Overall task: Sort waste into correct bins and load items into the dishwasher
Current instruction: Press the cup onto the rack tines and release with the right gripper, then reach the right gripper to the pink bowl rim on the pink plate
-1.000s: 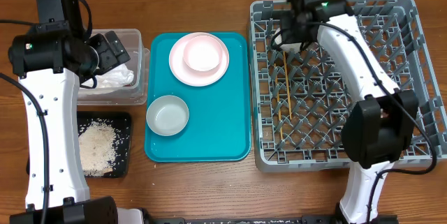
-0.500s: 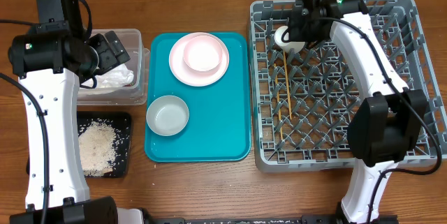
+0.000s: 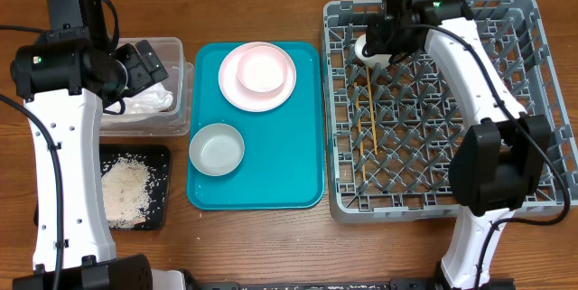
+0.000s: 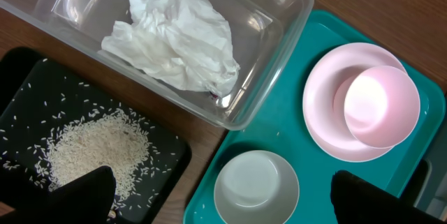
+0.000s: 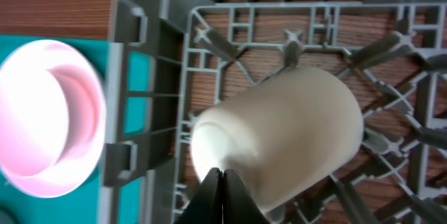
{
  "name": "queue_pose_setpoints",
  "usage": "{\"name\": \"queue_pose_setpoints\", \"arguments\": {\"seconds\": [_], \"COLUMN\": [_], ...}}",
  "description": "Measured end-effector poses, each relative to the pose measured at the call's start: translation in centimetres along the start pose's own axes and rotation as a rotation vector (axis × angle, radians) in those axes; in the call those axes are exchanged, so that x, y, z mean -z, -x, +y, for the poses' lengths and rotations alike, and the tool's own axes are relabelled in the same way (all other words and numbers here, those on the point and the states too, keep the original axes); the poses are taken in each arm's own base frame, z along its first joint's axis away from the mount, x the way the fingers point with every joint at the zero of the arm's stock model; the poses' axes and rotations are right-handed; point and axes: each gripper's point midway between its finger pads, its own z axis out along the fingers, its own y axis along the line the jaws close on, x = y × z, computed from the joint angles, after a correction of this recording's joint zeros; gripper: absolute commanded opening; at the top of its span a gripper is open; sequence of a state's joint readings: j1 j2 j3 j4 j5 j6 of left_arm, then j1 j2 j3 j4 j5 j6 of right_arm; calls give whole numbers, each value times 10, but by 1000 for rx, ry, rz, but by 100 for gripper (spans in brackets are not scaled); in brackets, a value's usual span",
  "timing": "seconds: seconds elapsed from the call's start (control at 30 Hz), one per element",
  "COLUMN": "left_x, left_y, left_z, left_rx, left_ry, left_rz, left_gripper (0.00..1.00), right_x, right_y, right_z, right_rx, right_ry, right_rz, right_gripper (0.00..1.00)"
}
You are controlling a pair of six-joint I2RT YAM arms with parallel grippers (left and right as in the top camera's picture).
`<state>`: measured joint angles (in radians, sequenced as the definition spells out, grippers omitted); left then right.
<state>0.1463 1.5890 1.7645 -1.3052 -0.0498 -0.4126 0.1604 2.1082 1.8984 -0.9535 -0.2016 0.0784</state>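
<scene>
Two right fingers (image 5: pixel 215 197), pressed together, sit at the end of the cream cup (image 5: pixel 279 137), which lies on its side in the grey dish rack (image 3: pixel 506 19), at its far corner beside the teal tray (image 3: pixel 289 182). Left of that tray, the left fingers (image 4: pixel 77 196) hang wide apart above the clear tub (image 4: pixel 279 63).

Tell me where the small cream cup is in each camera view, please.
Overhead: cream cup at the upper-left corner of the grey rack.
Left wrist: not in it.
Right wrist: centre, on its side over the rack, at the shut right pincer.
Shared landmark: the teal tray, in all three views.
</scene>
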Motion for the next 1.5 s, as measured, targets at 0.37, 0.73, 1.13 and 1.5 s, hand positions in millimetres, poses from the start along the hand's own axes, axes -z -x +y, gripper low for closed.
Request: {"name": "queue_pose_setpoints", "arguments": {"seconds": [0.37,0.73,1.13,1.5], "left_x": [0,0,0,0], "left_y": [0,0,0,0], "left_z": [0,0,0,0], "left_rx": [0,0,0,0], "left_ry": [0,0,0,0], "left_rz": [0,0,0,0], "left_gripper": [100,100,100,100], "right_x": [-6,16,52,9], "right_y": [2,12,9,-22], "right_z": [-22,-19,129,225], "right_rx": [8,26,239,402], "right_ry": [-134,-202,65,195], "right_rz": [-30,-55,-154,-151], "right_gripper": [4,9,15,35]}}
